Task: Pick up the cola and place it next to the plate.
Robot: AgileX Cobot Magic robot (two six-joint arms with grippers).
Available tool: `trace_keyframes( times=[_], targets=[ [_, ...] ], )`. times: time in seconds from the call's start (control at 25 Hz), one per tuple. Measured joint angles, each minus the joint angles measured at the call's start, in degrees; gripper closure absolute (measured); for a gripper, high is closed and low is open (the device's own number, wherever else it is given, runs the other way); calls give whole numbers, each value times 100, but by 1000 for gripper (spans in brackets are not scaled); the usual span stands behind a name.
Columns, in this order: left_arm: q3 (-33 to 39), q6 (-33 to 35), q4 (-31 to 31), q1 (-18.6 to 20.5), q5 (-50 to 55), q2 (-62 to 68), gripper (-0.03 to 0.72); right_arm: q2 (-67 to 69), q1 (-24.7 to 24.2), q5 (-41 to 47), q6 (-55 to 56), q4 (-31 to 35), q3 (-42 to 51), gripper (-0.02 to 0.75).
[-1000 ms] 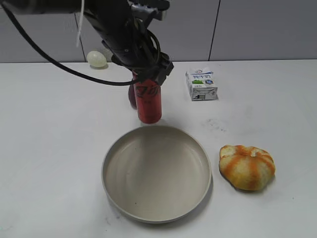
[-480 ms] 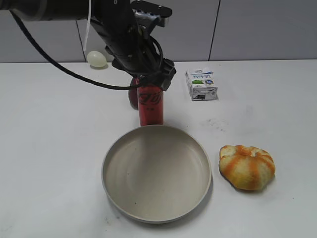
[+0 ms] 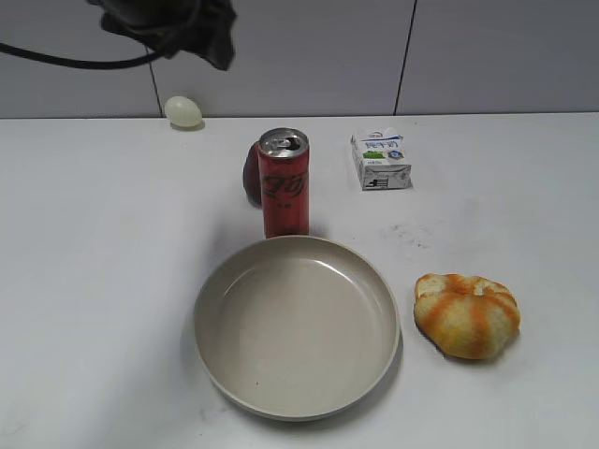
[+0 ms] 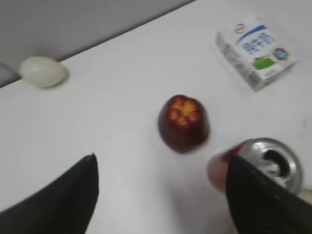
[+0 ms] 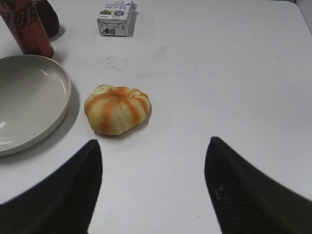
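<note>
The cola (image 3: 284, 183), a tall red can with a silver top, stands upright on the white table just behind the far rim of the beige plate (image 3: 296, 404). It also shows in the left wrist view (image 4: 265, 163) and the right wrist view (image 5: 27, 29). My left gripper (image 4: 161, 168) is open and empty, raised above the table; in the exterior view it shows at the top left. My right gripper (image 5: 153, 151) is open and empty over bare table. The plate also shows in the right wrist view (image 5: 62, 85).
A dark red fruit (image 4: 184, 122) sits behind the cola. A white milk carton (image 3: 380, 159) lies at the back right, a pale egg (image 3: 182, 111) at the back left. An orange-striped bun (image 3: 467, 315) lies right of the plate.
My left gripper has let go of the cola and risen up and to the left, away from it. The cola now stands alone behind the plate.
</note>
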Motion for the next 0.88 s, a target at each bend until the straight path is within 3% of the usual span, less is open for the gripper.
trace_keyframes(
  times=[0.24, 0.36, 0.68, 0.88],
  targets=[
    [0, 0, 138, 1140, 1010, -47, 100, 0, 0, 0, 0, 0, 0, 206],
    [0, 0, 163, 1476, 1380, -47, 106, 0, 0, 0, 0, 0, 0, 206],
    [51, 276, 99, 1826, 2181, -222, 109, 0, 0, 0, 0, 0, 0, 206],
    [885, 295, 71, 1908, 2194, -1041, 109, 0, 0, 0, 0, 0, 0, 206]
  ],
)
